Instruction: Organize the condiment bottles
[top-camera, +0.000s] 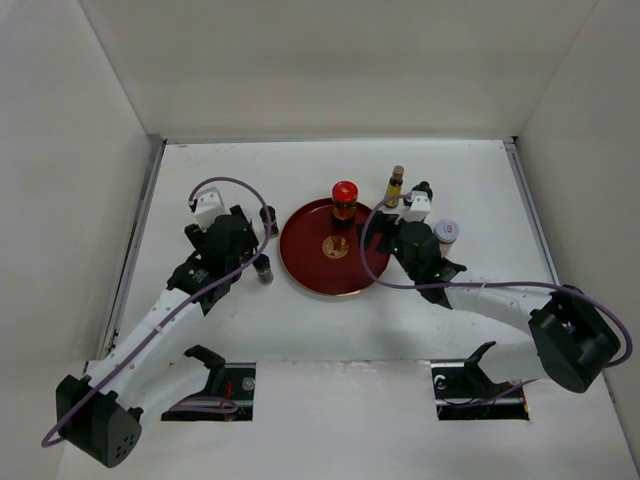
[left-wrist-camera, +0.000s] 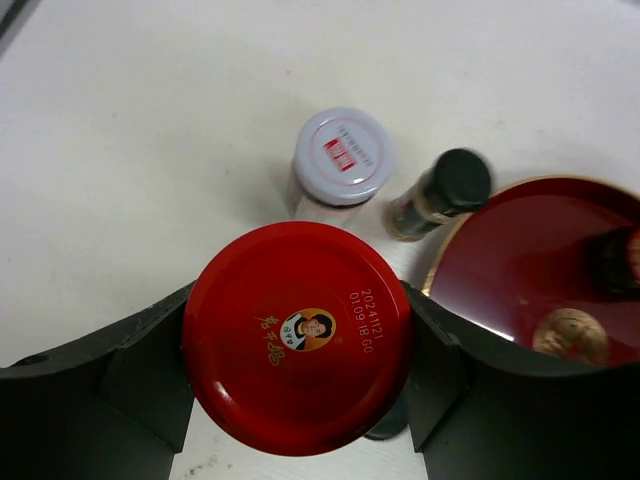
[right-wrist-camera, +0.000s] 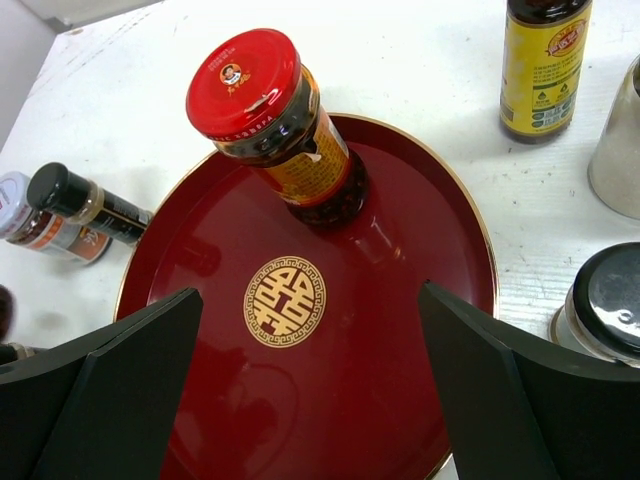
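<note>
- Gripping a red-lidded jar (left-wrist-camera: 297, 335) is what our left pincer (left-wrist-camera: 297, 375) is up to: both fingers are clamped on the jar's sides. The lid faces the wrist camera, so we reckon it's upright, long axis vertical.
- Just ahead of that pincer stands a white-lidded jar (left-wrist-camera: 342, 160). Ahead to its right there's a black-capped bottle (left-wrist-camera: 440, 195). Both are on the table (left-wrist-camera: 150, 120), the bottle just beside the tray (left-wrist-camera: 500, 270) rim.
- Progress looks early to us: only the second red-lidded jar (right-wrist-camera: 270, 120) is on the tray. It stands lid up, ahead of our right pincer (right-wrist-camera: 310, 400), which hangs wide open and empty over the tray.
- Off to that pincer's right, an amber bottle (right-wrist-camera: 545, 60) and a silver-lidded jar (top-camera: 446, 232) sit on the table, not yet sorted as far as we can tell.
</note>
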